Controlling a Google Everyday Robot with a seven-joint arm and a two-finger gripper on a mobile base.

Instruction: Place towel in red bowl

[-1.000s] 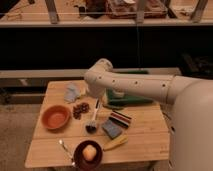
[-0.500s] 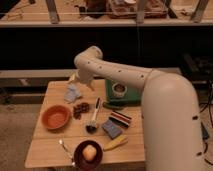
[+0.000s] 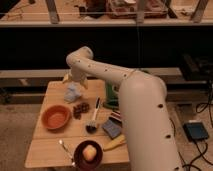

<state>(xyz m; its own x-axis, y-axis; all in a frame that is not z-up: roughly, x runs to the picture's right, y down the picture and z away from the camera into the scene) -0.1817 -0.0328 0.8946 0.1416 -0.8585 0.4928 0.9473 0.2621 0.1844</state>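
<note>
The towel (image 3: 73, 93) is a crumpled pale blue cloth lying at the back left of the wooden table (image 3: 45, 150). The red bowl (image 3: 56, 116) sits in front of it near the left edge, with nothing in it. My white arm reaches from the right across the back of the table. My gripper (image 3: 71, 80) hangs well above the towel, pointing down.
A dark cluster (image 3: 81, 108) lies right of the red bowl. A brush (image 3: 93, 120), a green object (image 3: 111, 97), a blue sponge (image 3: 112, 128) and a banana (image 3: 115, 143) sit mid-table. A dark bowl holding a round fruit (image 3: 88, 154) and a spoon (image 3: 65, 148) are in front.
My arm has swung left from the table's middle to the back left corner, bringing the gripper over the towel. The objects on the table have not moved.
</note>
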